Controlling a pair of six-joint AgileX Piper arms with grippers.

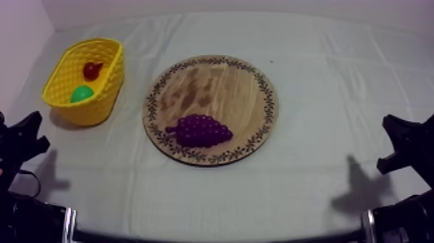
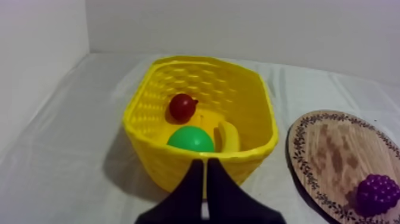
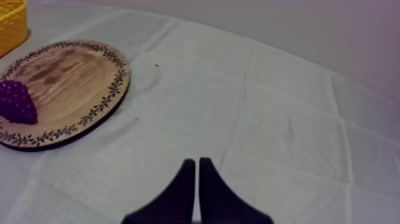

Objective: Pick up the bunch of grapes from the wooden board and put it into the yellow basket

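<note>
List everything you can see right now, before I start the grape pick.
wooden board: one, brown with a patterned rim, mid-table
bunch of grapes: one, purple, on the board near its front rim
yellow basket: one, yellow, left of the board
small red fruit: one, red, in the basket
green fruit: one, green, in the basket
banana: one, yellow, in the basket beside the green fruit
cloth: one, grey-white, over the table
left gripper: one, black, shut, facing the basket
right gripper: one, black, shut, over bare cloth right of the board
</note>
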